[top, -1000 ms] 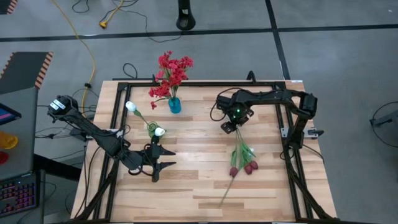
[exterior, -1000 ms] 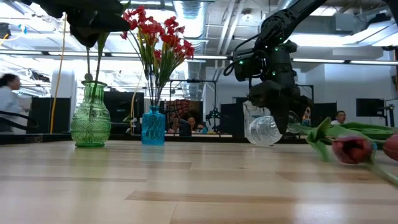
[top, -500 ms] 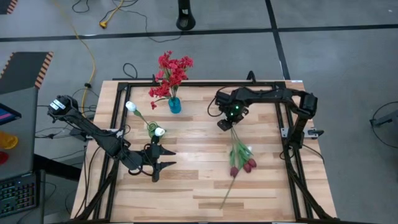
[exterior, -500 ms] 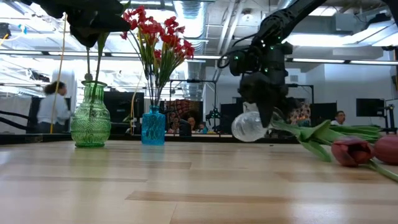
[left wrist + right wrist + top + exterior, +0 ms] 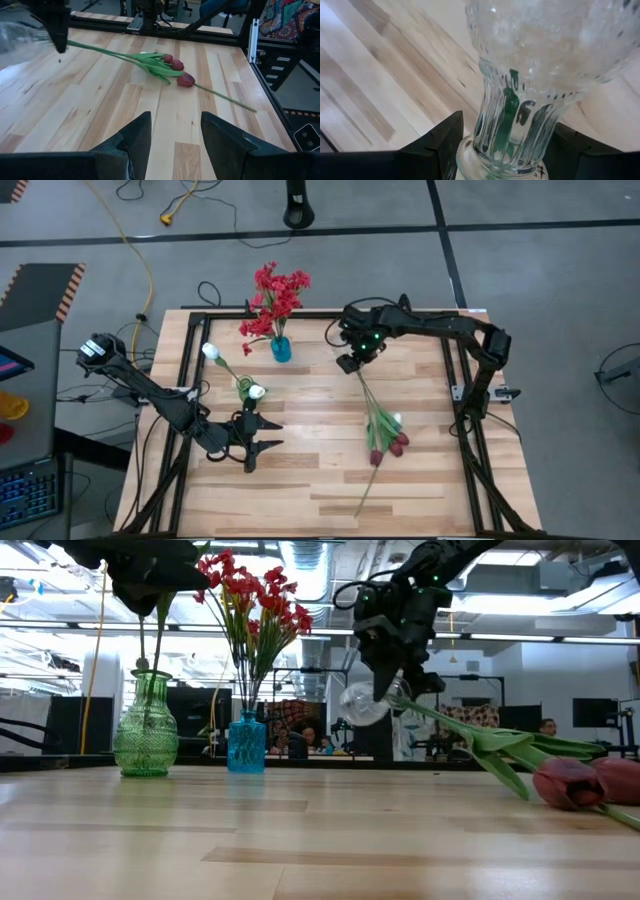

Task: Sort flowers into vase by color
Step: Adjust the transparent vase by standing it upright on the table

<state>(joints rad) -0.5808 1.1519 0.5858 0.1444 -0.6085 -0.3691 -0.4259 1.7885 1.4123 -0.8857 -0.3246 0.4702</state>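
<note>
My right jaws [image 5: 347,363] are closed around the neck of a clear glass vase [image 5: 363,703]. The vase is up in the air, tipped on its side, near the far middle of the wooden surface [image 5: 320,480]. The stems of the dark red tulips [image 5: 385,445] go into the vase's mouth. Their blossoms lie on the surface, toward the near right side. In my right wrist view I see the vase neck between my jaws, with green stems inside the glass.

My left jaws [image 5: 262,436] are held up in the air near the front left of the surface. They are open and hold nothing.

A green glass vase [image 5: 146,730] stands on the left part of the surface, just beyond my left jaws. The white tulips [image 5: 212,352] stand in it. A small blue vase [image 5: 281,348] stands near the far edge. The bright red flowers [image 5: 275,298] stand in it.
</note>
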